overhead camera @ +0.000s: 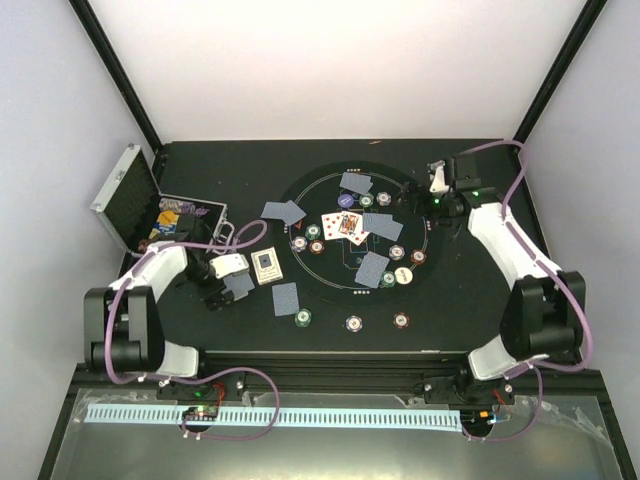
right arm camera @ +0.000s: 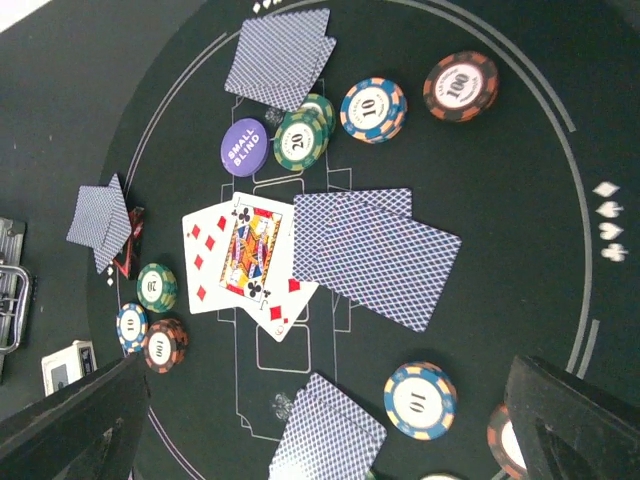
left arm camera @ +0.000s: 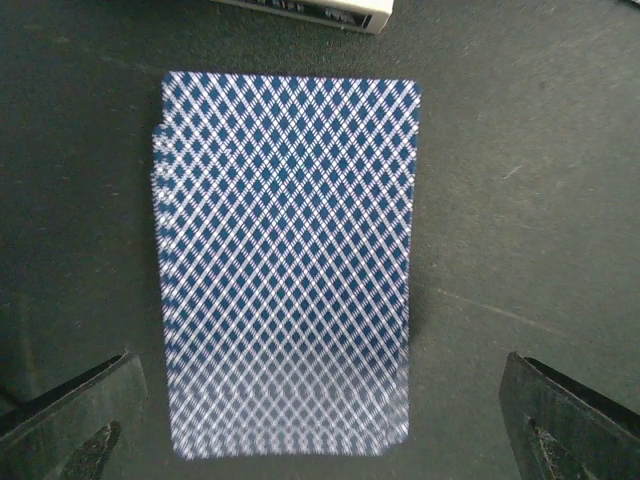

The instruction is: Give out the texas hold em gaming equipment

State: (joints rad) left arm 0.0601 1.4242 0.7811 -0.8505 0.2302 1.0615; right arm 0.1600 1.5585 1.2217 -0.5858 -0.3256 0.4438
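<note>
Robot lab test cell. Black bench (overhead camera: 200,160) boxed by blank white panels (overhead camera: 330,60) on black frame struts (overhead camera: 116,70), rising beyond the right gripper (overhead camera: 437,180); arm bases (overhead camera: 125,335) bolted on.

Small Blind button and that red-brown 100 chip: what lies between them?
In the right wrist view, green 20 chips and blue 10 chips lie between them.

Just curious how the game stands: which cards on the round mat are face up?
The fanned group at the centre of the mat: a club face card among diamonds. The other cards there show only blue-patterned backs.
</note>
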